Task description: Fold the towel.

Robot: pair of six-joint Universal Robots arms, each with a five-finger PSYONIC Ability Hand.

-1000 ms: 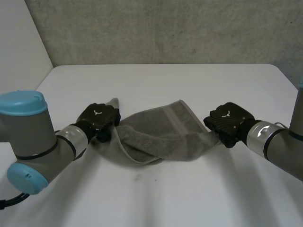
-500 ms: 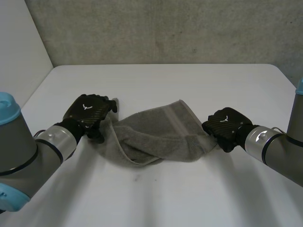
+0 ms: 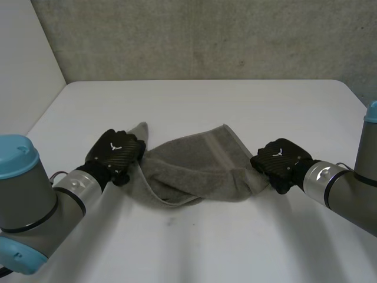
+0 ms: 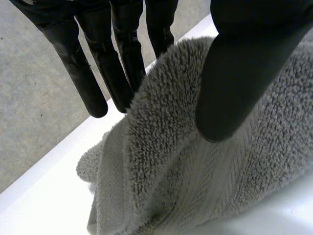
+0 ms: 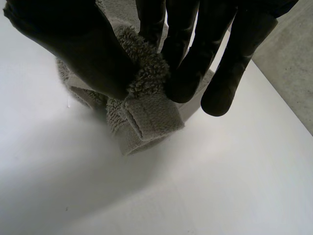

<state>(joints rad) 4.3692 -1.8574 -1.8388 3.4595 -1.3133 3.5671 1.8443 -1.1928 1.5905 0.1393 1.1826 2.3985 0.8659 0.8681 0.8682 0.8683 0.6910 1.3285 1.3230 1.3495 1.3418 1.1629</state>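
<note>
left robot hand (image 4: pixel 239 73) | pinching raised towel (image 4: pixel 186 166) fold | on white table (image 4: pixel 44 205)

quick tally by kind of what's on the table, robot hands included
grey towel: 1
black hands: 2 (left hand, right hand)
total: 3

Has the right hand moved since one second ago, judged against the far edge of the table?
Yes, slightly. The right hand has come nearer to the robot, away from the table's far edge, while pinching the towel's end.
</note>
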